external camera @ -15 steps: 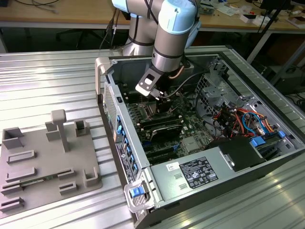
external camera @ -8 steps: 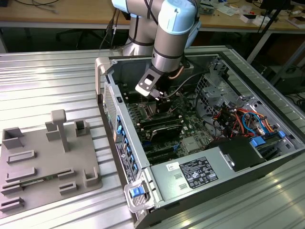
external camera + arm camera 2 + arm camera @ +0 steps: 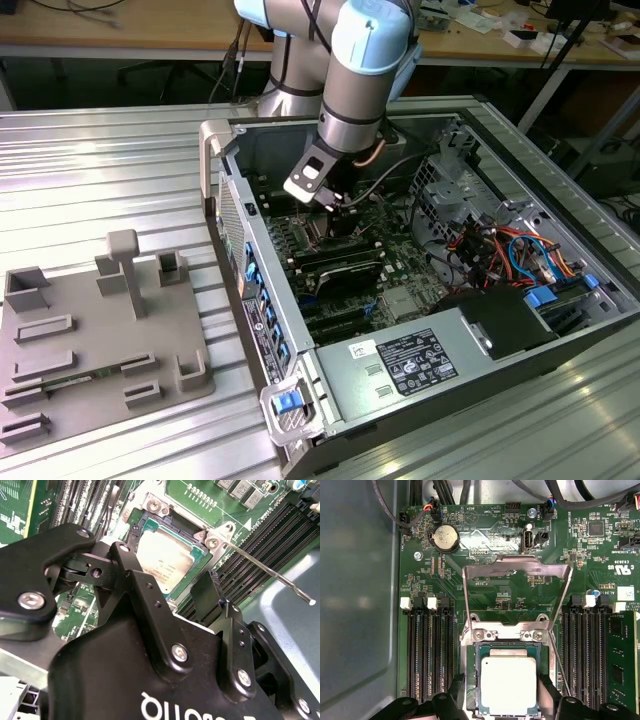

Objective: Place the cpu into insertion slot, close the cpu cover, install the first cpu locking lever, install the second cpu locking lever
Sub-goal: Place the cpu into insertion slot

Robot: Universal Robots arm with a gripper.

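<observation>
Now: cpu (image 3: 507,680) lies flat in insertion slot (image 3: 470,660), between fingers (image 3: 456,694) of gripper (image 3: 501,694); jaws open, clear of chip. Raised on hinge: cpu cover (image 3: 517,567). Arm (image 3: 360,70) at upper centre of exterior view. Chip likely light, rigid, fragile; grip opposite edges only.

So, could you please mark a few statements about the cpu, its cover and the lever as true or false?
1. The cpu lies in the insertion slot. True.
2. The cpu cover is closed over the cpu. False: it stands open, swung back from its hinge.
3. A round coin battery sits on the motherboard. True.
4. The locking lever is latched over the cover. False: it juts out free beside the slot.
</observation>
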